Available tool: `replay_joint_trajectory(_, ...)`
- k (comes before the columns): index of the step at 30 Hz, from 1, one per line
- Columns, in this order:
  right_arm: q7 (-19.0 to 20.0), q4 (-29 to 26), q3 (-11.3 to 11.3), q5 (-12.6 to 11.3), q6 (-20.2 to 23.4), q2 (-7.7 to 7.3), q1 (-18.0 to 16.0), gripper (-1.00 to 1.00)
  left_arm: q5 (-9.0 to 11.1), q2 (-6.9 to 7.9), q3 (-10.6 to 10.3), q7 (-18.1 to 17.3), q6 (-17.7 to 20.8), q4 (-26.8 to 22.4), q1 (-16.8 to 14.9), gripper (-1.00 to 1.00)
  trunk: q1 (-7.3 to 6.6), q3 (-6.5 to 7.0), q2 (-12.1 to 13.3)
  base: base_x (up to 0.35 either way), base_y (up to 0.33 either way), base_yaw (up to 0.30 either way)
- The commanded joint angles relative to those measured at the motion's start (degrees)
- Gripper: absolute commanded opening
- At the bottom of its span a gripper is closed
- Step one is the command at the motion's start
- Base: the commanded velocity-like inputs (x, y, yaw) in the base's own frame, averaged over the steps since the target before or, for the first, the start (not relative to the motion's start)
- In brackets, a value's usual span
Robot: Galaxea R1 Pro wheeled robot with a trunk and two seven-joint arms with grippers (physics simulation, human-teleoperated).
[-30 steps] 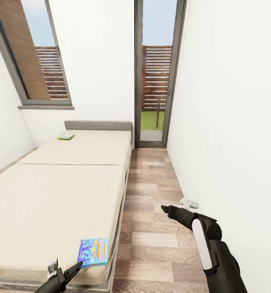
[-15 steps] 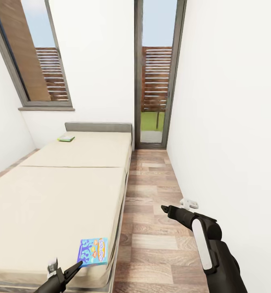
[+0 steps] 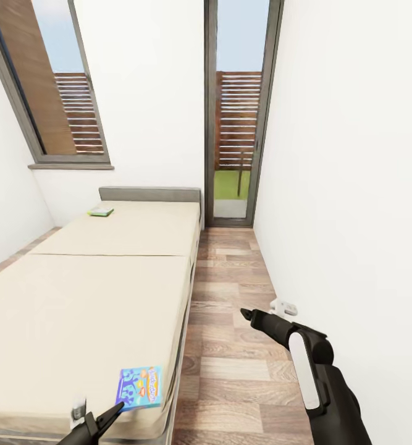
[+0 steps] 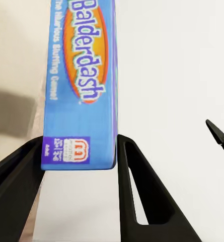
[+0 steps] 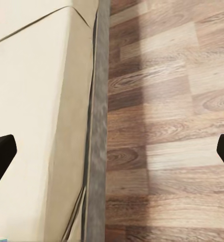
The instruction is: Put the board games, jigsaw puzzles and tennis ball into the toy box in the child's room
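Blue Balderdash board game (image 3: 139,387) held over bed (image 3: 76,303) near foot corner. Left claw (image 4: 80,166) clamped, fingers flanking box end. Second green board game (image 3: 100,211) far up by headboard. Right claw (image 3: 248,316) over wooden floor (image 3: 230,371), fingers parted, empty.

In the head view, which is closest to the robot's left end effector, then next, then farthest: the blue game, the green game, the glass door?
1. Blue game, over the bed's near corner, right at the left end effector.
2. Green game, at the bed's far end.
3. Glass door, beyond the bed.
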Motion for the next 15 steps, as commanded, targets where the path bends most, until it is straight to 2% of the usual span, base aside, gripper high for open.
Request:
replay_joint_trajectory(1, 0.2, 0.0, 0.0, -0.3, 0.0, 0.06, 0.0, 1.00, 0.2, 0.34, 0.0, -0.1, 0.7, 0.4, 0.0, -1.00, -0.01, -0.05, 0.0, 0.000, 0.000, 0.000)
replay_joint_trajectory(9, 0.2, 1.3, 0.2, -3.0, -2.6, 0.06, 0.0, 1.00, 0.3, 2.95, -0.2, -0.3, 0.5, 1.1, 0.0, -1.00, -0.01, -0.05, 0.0, 0.000, 0.000, 0.000)
replay_joint_trajectory(15, 0.3, 1.4, 0.3, -4.9, -3.8, 0.06, 0.0, 1.00, 0.3, 3.11, -0.2, -1.1, 0.3, 0.6, 0.0, -1.00, -0.01, -0.05, 0.0, 0.000, 0.000, 0.000)
